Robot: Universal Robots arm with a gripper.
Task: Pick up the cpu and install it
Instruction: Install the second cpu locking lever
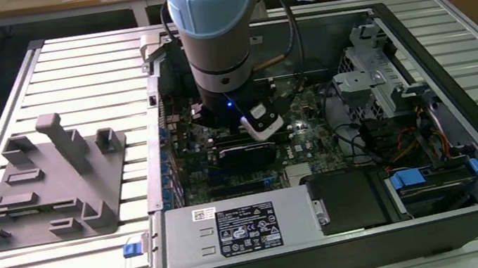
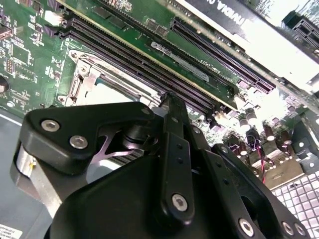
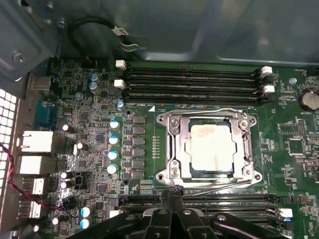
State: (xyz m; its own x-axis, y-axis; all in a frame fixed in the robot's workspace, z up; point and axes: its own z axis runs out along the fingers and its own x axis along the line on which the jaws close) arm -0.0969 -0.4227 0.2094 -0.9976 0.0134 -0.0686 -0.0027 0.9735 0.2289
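The cpu [image 3: 211, 148] sat in the metal socket frame [image 3: 172, 149] right of centre in the first wrist view, seemingly already placed on the green board [image 3: 99, 99]. The hand [image 3: 172, 195] hung just beside the frame, its tips together and empty (apparently let go).

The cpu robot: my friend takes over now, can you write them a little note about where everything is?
Gripper: down inside the computer case, at the socket's edge; nothing seen in it.
The cpu: already lying in the motherboard socket, inside the metal frame.
Grey fixture: on the table beside the case, at the exterior view's left.
Done: the cpu is seated.
Left: whether the socket is latched can't be told.
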